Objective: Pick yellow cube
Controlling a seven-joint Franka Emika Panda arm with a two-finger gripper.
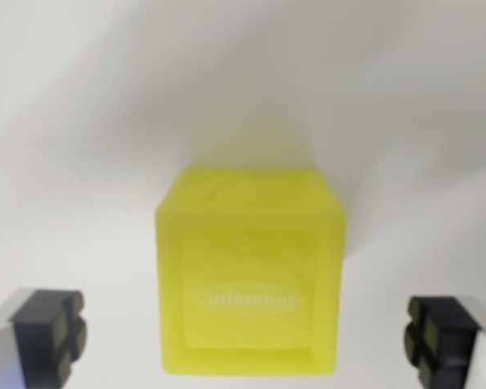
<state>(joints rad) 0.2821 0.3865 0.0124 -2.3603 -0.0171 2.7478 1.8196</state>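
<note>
Yellow cube (251, 275) sits on the white surface (73, 146) between the wide-open, empty gripper (247, 332) (pads well clear both sides). Risk I see: closing too high could squirt this soft-looking block out.

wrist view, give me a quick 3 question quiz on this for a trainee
1. True or false: the gripper has its fingers closed onto the yellow cube.
2. Multiple choice: where does the cube lie relative to the two fingertips? A) outside the fingertip on the wrist view's left B) between them C) outside the fingertip on the wrist view's right
3. Fill in: the white word printed on the cube's facing side reads ____.

Key:
1. False: both fingers stand apart from the cube, with bare white surface showing in each gap.
2. B
3. infantino
</note>
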